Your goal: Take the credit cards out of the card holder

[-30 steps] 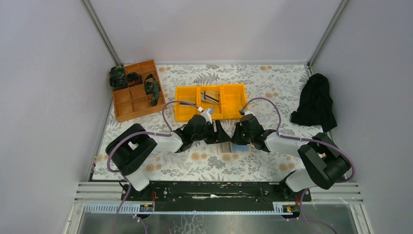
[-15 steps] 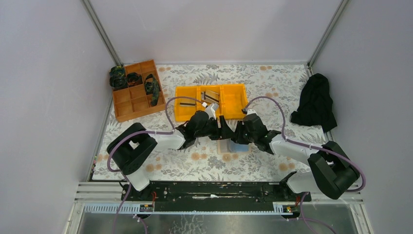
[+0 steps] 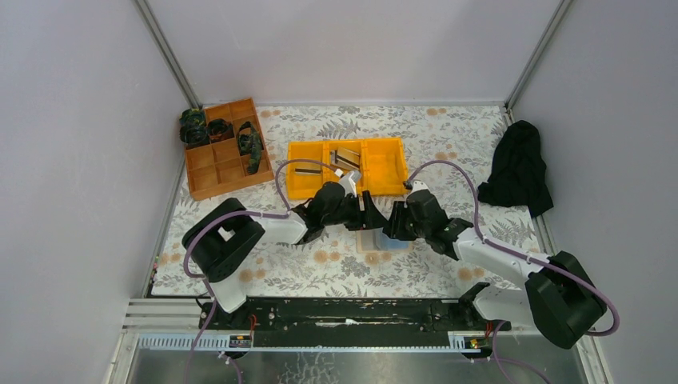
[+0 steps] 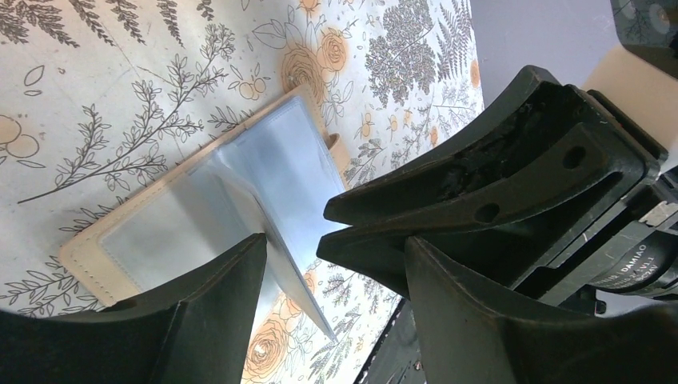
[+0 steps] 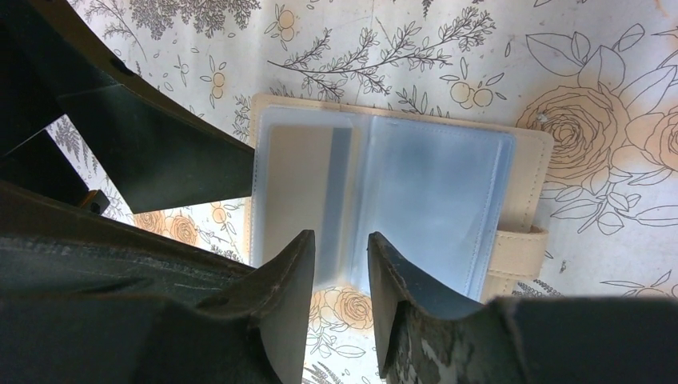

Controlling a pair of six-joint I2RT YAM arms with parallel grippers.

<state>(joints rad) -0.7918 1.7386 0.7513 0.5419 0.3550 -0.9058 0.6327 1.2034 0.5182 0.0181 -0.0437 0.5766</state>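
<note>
On the floral surface (image 3: 448, 136) the card holder (image 5: 384, 176) lies open. The left fingers (image 4: 184, 328) gape wide, the right fingers (image 5: 272, 296) narrowly, grasping nothing.

The top external camera sits high behind the arm bases and looks down on the whole floral table cover (image 3: 448, 136), too far off to show the card holder (image 3: 376, 238) as more than a small patch under the meeting fingertips. The left wrist camera looks closely along the fingers (image 4: 200, 304) of the left gripper (image 4: 334, 242). The open holder lies just beyond their tips, and the right gripper (image 4: 340, 230) reaches in between them. The right wrist camera peers down past its own fingers (image 5: 280, 296) at the same holder, which all three views share.
</note>
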